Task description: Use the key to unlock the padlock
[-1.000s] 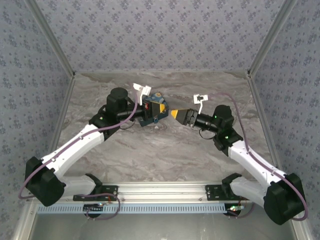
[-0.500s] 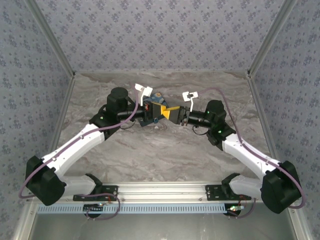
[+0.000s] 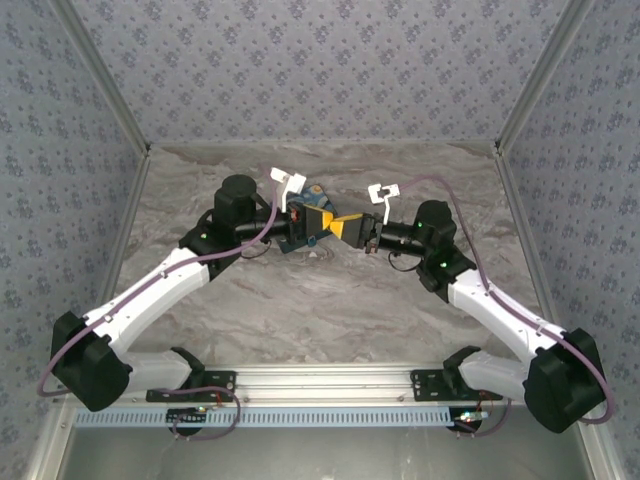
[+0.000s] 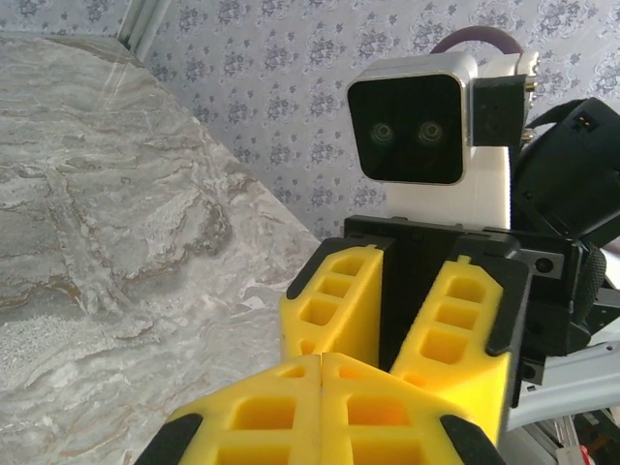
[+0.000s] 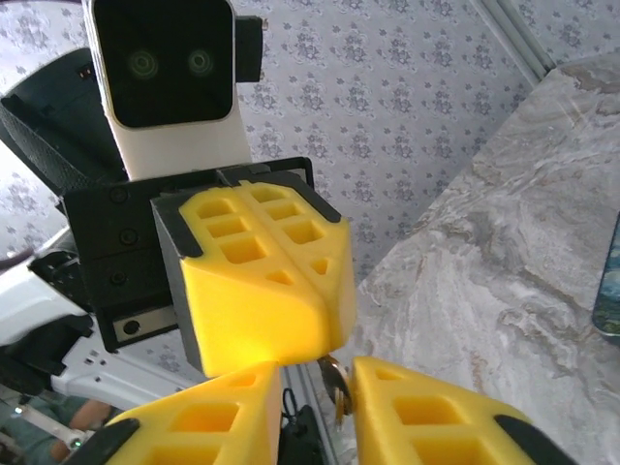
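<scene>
Right gripper [image 5: 318, 376] jaws narrowly apart. Small metal piece [image 5: 335, 381] sits in that gap, and the gap is wider than the piece. I can't tell whether it's key or padlock. Left gripper [image 4: 323, 373] is fully closed, tips directly above the piece, nose-to-nose with the right. Blue printed box [image 5: 610, 286] lies on the marble table [image 5: 504, 232], behind and below the left gripper.

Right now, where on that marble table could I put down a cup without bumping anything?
The widest bare patch of the grey marble tabletop lies between the two white arms and the near metal rail. The strip along the patterned back wall is free. It is crowded mid-table: the left end effector and right end effector meet beside the blue printed box.
</scene>
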You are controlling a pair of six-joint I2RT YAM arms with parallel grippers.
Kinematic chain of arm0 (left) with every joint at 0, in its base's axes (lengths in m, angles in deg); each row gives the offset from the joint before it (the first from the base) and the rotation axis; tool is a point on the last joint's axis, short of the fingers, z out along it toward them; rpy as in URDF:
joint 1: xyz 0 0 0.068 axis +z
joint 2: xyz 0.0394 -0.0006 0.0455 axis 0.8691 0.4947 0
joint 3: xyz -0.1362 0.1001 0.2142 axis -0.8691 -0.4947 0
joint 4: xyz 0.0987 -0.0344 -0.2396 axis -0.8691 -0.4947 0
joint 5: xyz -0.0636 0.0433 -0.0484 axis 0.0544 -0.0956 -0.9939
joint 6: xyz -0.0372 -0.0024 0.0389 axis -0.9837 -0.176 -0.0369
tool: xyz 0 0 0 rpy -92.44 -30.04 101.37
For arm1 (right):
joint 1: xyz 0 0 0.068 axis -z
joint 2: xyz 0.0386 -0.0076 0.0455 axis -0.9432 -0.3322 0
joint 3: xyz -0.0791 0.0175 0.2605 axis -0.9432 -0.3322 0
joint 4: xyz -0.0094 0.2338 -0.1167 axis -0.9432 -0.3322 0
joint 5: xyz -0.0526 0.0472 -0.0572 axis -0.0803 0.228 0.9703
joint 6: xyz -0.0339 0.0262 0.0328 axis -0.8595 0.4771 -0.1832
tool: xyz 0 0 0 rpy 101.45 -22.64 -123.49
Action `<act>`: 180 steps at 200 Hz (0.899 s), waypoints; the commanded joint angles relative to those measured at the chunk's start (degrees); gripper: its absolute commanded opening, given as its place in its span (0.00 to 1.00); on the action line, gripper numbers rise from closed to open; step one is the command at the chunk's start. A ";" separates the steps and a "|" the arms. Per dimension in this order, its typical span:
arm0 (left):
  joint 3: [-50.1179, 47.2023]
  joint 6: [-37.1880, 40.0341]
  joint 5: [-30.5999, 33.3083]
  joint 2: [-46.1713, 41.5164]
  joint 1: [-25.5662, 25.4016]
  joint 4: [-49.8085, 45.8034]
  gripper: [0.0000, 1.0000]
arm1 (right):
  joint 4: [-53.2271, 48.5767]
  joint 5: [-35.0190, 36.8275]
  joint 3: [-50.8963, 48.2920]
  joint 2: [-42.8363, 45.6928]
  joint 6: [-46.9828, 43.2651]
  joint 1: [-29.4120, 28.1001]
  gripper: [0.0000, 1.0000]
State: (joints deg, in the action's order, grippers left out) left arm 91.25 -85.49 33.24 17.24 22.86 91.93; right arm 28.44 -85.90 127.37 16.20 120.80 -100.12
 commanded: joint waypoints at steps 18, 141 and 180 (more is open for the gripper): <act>1.96 0.19 -0.76 0.61 0.07 1.81 0.00 | -0.02 -0.49 0.20 0.97 -0.94 0.10 0.12; 5.39 2.35 4.42 -0.74 1.60 -6.03 0.57 | -8.42 3.49 0.53 2.13 -4.76 0.18 0.00; 6.88 3.36 10.31 -3.48 4.22 -11.63 0.88 | -10.19 5.40 -1.25 2.69 -5.20 1.57 0.00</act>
State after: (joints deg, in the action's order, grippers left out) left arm 95.16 -83.61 38.73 16.63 25.67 85.02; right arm 20.09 -82.43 127.37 17.59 117.02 -99.64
